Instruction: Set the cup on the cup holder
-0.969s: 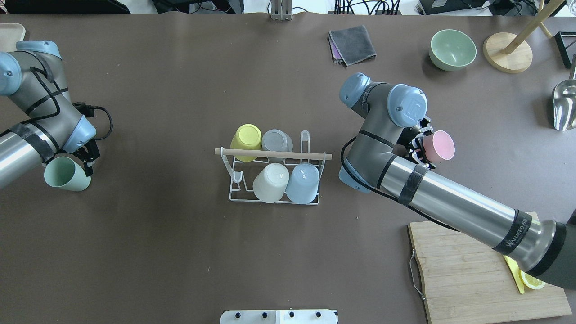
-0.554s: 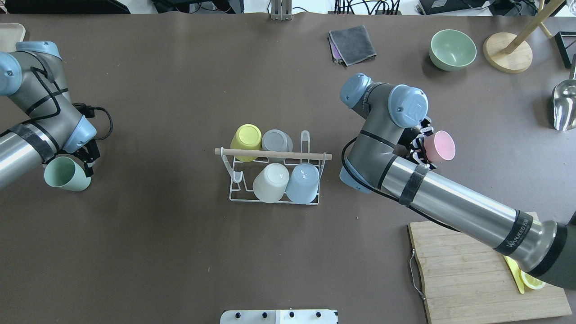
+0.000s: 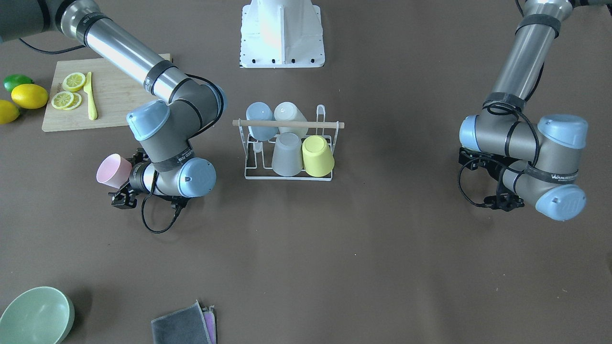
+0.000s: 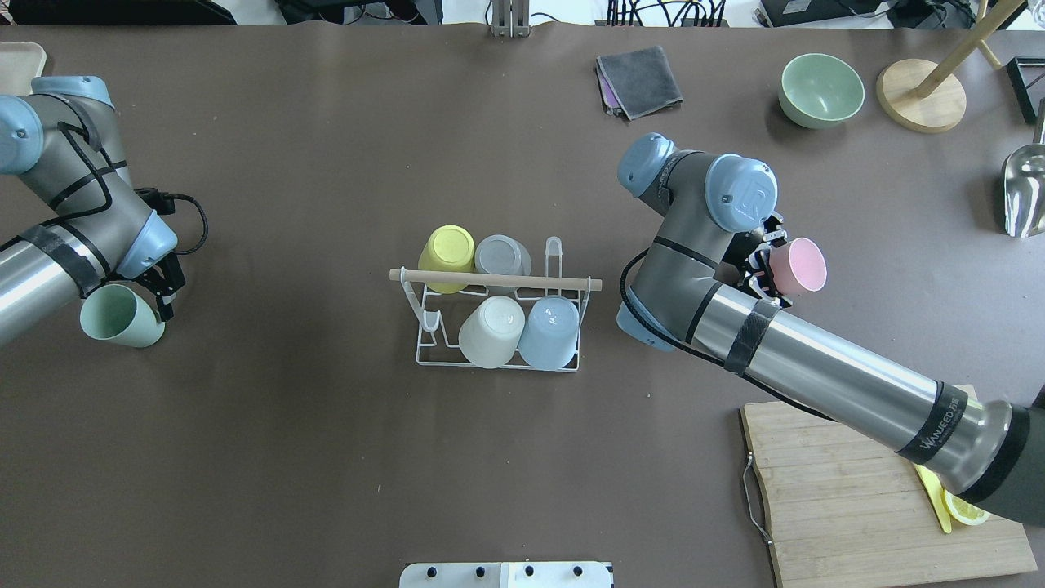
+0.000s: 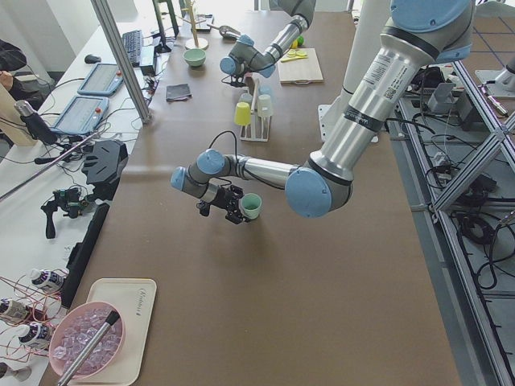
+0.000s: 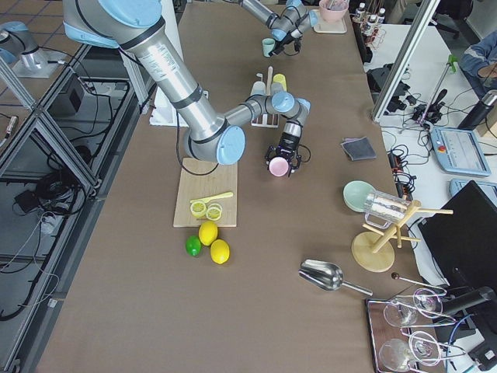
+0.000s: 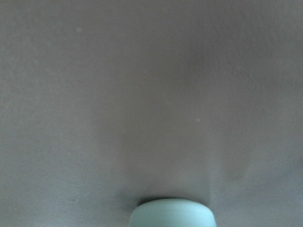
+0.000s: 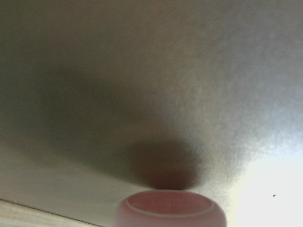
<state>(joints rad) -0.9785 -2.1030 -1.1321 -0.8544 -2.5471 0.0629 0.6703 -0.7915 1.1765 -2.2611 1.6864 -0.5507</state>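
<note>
The cup holder (image 4: 571, 283) is a white wire rack with a wooden rod, standing mid-table. It carries a yellow cup (image 4: 447, 249), a grey cup (image 4: 502, 255), a white cup (image 4: 491, 331) and a blue cup (image 4: 549, 331), all upside down. My left gripper (image 4: 161, 292) is open at a green cup (image 4: 121, 316), far left of the rack. My right gripper (image 4: 761, 268) is open at a pink cup (image 4: 798, 265), on the table to the right of the rack. The pink cup also shows in the front view (image 3: 113, 170).
A wooden cutting board (image 4: 849, 498) with lemon slices lies front right. A green bowl (image 4: 820, 90), a grey cloth (image 4: 639, 80), a wooden stand (image 4: 921, 94) and a metal scoop (image 4: 1024, 192) sit along the far right.
Both arms have hardly moved. Each gripper is still open at its cup.
</note>
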